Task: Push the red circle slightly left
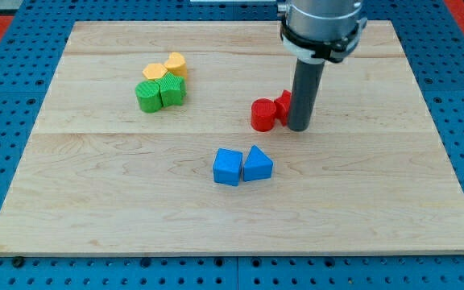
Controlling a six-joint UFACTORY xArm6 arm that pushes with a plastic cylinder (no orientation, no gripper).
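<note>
The red circle (263,114) stands on the wooden board (135,209) a little right of centre. A second red block (283,102), shape unclear, touches it on its right and is partly hidden by the rod. My tip (299,127) rests on the board just right of the red circle, close to it and beside the second red block.
A blue cube (227,167) and a blue triangle (257,164) sit together below the red blocks. At the upper left, two yellow blocks (166,68) touch two green blocks (160,93). Blue pegboard (6,97) surrounds the board.
</note>
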